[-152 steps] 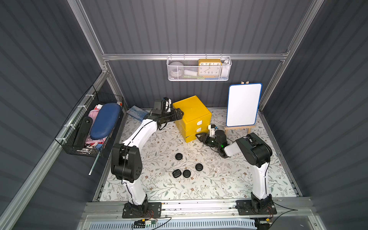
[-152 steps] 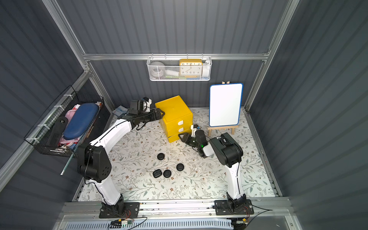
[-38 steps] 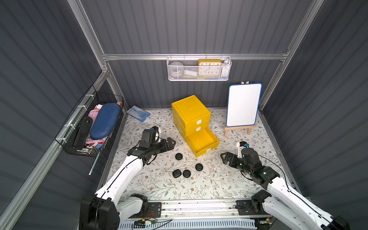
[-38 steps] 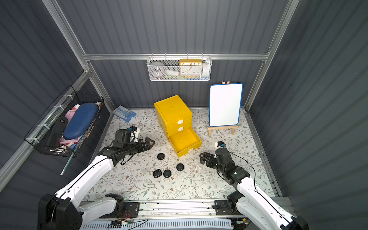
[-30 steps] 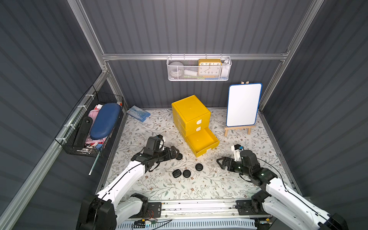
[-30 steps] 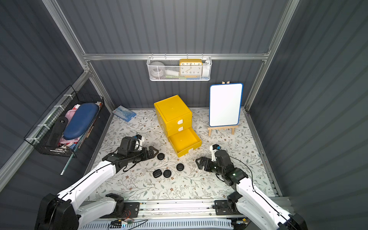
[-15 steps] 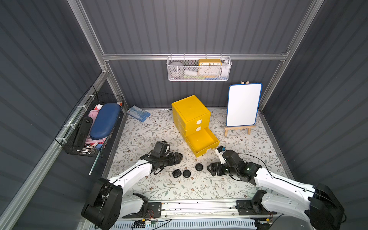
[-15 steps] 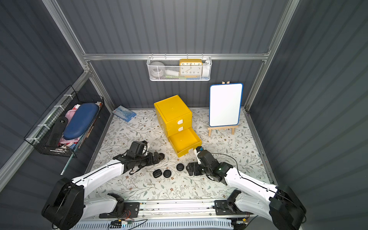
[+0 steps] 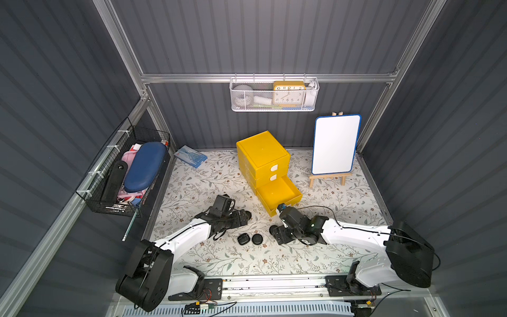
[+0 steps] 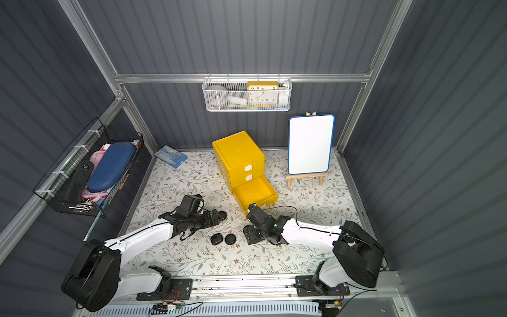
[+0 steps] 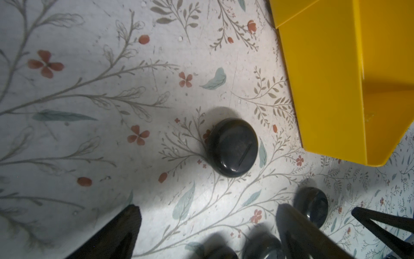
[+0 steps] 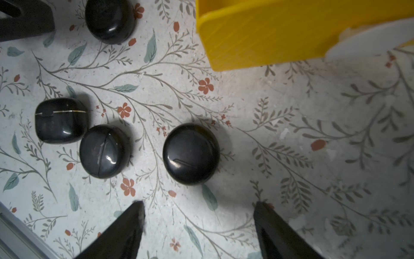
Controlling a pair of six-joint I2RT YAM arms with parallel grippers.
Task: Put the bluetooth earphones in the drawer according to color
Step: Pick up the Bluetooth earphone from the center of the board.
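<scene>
Several black bluetooth earphones lie on the flowered mat in front of the yellow cabinet, whose bottom drawer (image 9: 279, 192) stands open and looks empty. My left gripper (image 11: 208, 207) is open and low over the mat, with one round black case (image 11: 231, 150) just ahead of its fingertips. My right gripper (image 12: 199, 204) is open too, and another round black case (image 12: 190, 153) lies just ahead of its tips, untouched. A squarish case (image 12: 61, 120) and a round one (image 12: 103, 151) lie side by side between the two arms, seen in a top view as the pair (image 9: 242, 238) (image 9: 257, 238).
The yellow cabinet (image 9: 262, 156) has its two upper drawers shut. A whiteboard on a small easel (image 9: 334, 145) stands at the back right and a blue packet (image 9: 190, 156) lies at the back left. A wire basket (image 9: 123, 175) hangs on the left wall.
Both arms have come down and inward toward the black cases. The left gripper went right to its case, the right gripper went left to its own, and the right jaws widened.
</scene>
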